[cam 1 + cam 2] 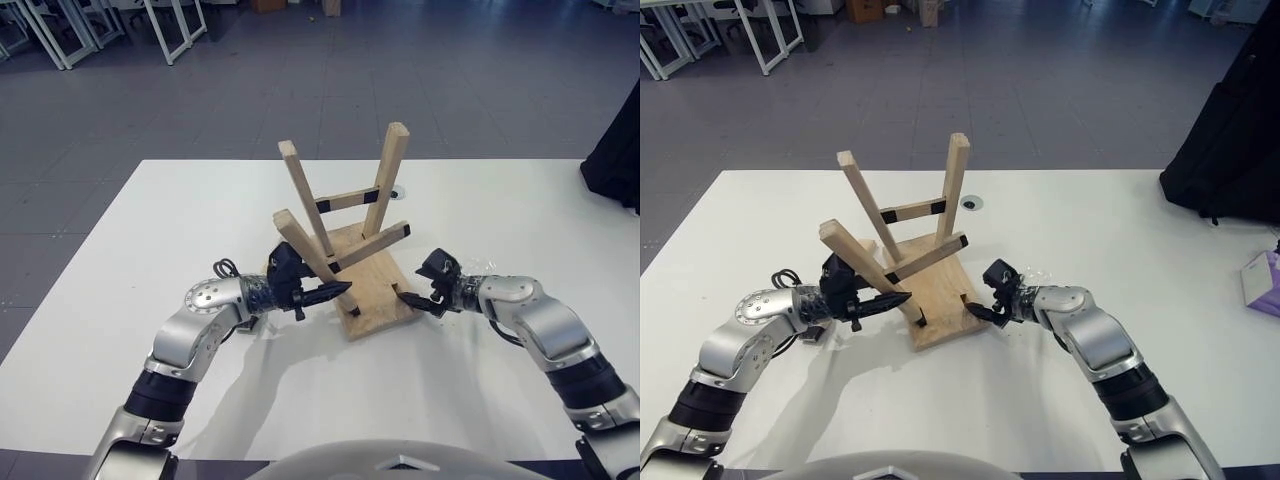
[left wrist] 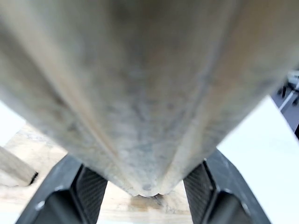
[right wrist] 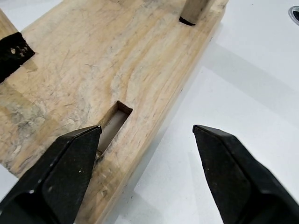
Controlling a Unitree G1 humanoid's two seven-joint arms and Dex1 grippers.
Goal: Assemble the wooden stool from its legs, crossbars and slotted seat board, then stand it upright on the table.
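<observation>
The wooden stool lies upside down on the white table (image 1: 140, 230), its slotted seat board (image 1: 378, 300) tilted and three legs pointing up. One crossbar joins two legs; another is fixed to one leg, its right end free. My left gripper (image 1: 336, 290) is shut on the nearest leg (image 1: 303, 248), close to where it meets the board; in the left wrist view that leg (image 2: 140, 93) sits between both fingers (image 2: 88, 191). My right gripper (image 1: 412, 300) is open at the board's right edge. One of its fingers (image 3: 60, 163) lies over the board beside an empty slot (image 3: 114, 123), the other over bare table.
A small round grommet (image 1: 971, 203) sits in the table behind the stool. A black bag (image 1: 1230, 150) stands beyond the table's right side, and a purple box (image 1: 1265, 280) lies at the right edge. Metal table frames stand far back on the floor.
</observation>
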